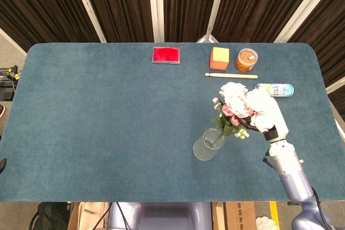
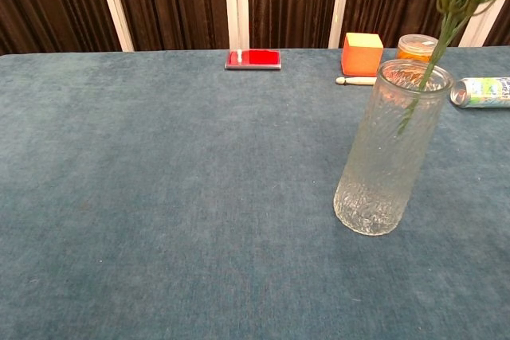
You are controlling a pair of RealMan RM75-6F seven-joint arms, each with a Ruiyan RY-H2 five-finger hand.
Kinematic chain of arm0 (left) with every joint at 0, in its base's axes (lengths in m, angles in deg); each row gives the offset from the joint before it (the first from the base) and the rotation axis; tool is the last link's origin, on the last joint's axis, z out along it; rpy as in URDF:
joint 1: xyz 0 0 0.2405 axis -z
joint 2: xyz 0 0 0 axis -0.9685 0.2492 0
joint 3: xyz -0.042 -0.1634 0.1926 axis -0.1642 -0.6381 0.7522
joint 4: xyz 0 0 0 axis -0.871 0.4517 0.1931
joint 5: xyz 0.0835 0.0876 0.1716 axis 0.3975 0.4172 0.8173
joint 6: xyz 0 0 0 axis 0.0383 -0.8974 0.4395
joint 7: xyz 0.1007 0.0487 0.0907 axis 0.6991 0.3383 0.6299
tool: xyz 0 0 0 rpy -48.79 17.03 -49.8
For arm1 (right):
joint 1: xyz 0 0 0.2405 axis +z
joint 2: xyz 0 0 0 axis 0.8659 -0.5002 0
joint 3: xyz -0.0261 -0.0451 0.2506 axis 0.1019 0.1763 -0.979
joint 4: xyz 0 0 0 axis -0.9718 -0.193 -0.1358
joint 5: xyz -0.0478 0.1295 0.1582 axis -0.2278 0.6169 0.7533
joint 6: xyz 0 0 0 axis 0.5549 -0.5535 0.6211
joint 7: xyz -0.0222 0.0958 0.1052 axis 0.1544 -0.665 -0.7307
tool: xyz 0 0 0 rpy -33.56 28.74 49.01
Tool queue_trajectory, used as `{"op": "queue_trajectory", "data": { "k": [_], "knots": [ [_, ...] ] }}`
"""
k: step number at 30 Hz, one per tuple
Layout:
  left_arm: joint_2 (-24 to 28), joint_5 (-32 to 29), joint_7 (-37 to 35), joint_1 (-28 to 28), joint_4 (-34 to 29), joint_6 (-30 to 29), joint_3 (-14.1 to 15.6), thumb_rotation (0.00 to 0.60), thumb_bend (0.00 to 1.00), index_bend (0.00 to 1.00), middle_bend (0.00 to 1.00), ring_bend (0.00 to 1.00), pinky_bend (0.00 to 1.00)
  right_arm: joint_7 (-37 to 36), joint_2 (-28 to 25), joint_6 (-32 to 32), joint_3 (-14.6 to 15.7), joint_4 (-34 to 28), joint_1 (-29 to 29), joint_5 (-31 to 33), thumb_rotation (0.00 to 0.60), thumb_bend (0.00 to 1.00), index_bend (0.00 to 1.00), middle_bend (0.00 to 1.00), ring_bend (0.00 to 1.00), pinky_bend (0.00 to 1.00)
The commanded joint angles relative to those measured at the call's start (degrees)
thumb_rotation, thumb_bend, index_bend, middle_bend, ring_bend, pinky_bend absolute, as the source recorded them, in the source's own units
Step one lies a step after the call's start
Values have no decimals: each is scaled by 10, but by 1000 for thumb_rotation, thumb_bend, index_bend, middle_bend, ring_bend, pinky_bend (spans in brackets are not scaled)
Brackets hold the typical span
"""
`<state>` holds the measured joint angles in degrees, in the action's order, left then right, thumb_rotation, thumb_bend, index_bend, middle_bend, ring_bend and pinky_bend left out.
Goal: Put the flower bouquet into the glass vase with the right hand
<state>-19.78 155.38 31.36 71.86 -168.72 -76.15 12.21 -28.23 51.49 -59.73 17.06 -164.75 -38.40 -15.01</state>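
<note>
Right hand [image 1: 265,112] fingers clamped on bouquet [image 1: 235,107]; stem tips already inside vase [image 2: 388,150], blooms above rim. Likely light, top-heavy, stems bendy: hold low, near the leaves.

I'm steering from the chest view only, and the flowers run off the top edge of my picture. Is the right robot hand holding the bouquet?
Observer: Yes. In the head view the right robot hand grips the white and pink flower bouquet close beside its blooms.
Operator: Are the blooms over the vase?
Observer: No. From above, the blooms sit off to the right of the clear glass vase, and the green stem slants from the hand down into its mouth.
</note>
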Motion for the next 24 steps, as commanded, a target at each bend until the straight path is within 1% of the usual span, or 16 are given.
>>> {"op": "queue_trajectory", "data": {
  "k": [1, 6, 8, 11, 14, 16, 18, 20, 24],
  "knots": [
    [0, 1, 1, 0, 0, 1, 0, 600, 348, 135, 0, 0, 60, -12, 9, 12, 13, 13, 7, -14, 600, 562, 560, 556, 502, 233],
    [0, 1, 2, 0, 1, 0, 1, 600, 349, 135, 0, 0, 60, -25, 20, 28, 31, 35, 16, -30, 600, 488, 559, 459, 413, 158],
    [0, 0, 1, 0, 1, 0, 0, 600, 349, 135, 0, 0, 60, -30, 20, 32, 36, 40, 19, -36, 600, 442, 535, 403, 363, 114],
    [0, 1, 1, -1, 1, -1, 0, 600, 348, 135, 0, 0, 60, -36, 17, 37, 44, 48, 22, -53, 600, 340, 433, 296, 282, 73],
    [0, 1, 2, 0, 1, 0, 1, 600, 348, 135, 0, 0, 60, -38, 8, 47, 56, 58, 28, -80, 600, 229, 289, 188, 190, 15],
    [0, 2, 2, 0, 1, 0, 1, 600, 349, 135, 0, 0, 60, -59, 0, 54, 63, 63, 32, -100, 600, 176, 221, 138, 138, 0],
    [0, 2, 3, 0, 1, 0, 1, 600, 349, 135, 0, 0, 60, -88, -11, 61, 72, 71, 37, -126, 600, 149, 182, 109, 109, 0],
    [0, 2, 3, -1, 0, -1, 1, 600, 349, 135, 0, 0, 60, -100, -22, 65, 81, 78, 40, -143, 600, 133, 153, 91, 88, 0],
    [0, 2, 3, -1, 0, -1, 1, 600, 349, 135, 0, 0, 60, -96, -38, 63, 94, 83, 42, -158, 600, 114, 116, 68, 63, 0]
  ]
}}
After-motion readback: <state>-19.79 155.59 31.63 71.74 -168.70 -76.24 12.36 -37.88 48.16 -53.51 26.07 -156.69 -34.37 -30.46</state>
